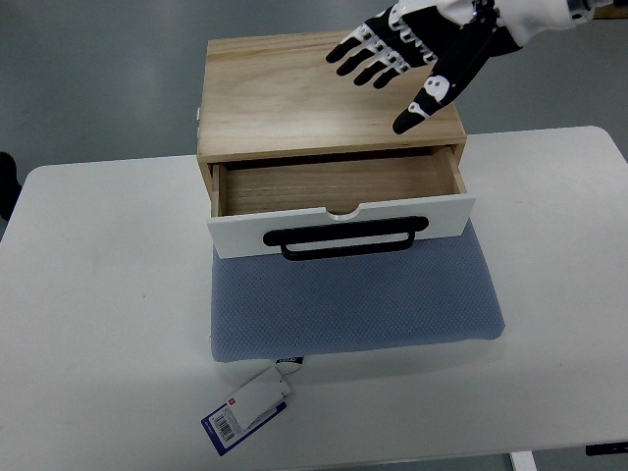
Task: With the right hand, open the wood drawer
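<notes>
A light wood box (294, 93) stands on a blue-grey pad (353, 304) on a white table. Its drawer (339, 186) is pulled out toward me and its inside is bare. The drawer has a white front (339, 228) with a black handle (345, 239). My right hand (412, 64), black and white, comes in from the upper right and hovers above the box's top right part. Its fingers are spread and hold nothing. It is well behind and above the handle, not touching the drawer. The left arm does not show.
The white table (98, 324) reaches the picture's left, right and near edges. A blue and white tag (245, 412) hangs from the pad's front edge on the table. Grey floor lies behind the table. A dark object (6, 182) sits at the far left edge.
</notes>
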